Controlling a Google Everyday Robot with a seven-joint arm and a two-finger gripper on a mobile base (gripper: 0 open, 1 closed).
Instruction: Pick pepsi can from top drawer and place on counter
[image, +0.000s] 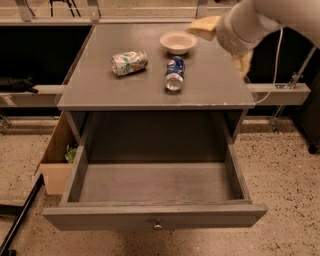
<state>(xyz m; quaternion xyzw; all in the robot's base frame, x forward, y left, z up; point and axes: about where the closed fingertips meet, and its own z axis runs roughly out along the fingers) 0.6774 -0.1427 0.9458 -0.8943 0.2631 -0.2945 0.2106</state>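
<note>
Your gripper (225, 45), spread and empty, hangs right of and behind the can (174, 73), which lies on its side on the counter (100, 90), long axis front-to-back.

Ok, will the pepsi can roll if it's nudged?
The pepsi can lies on its side on the counter, so a sideways push likely rolls it. Undented, it seems fairly stiff. The end effector hovers over the counter's back right.
</note>
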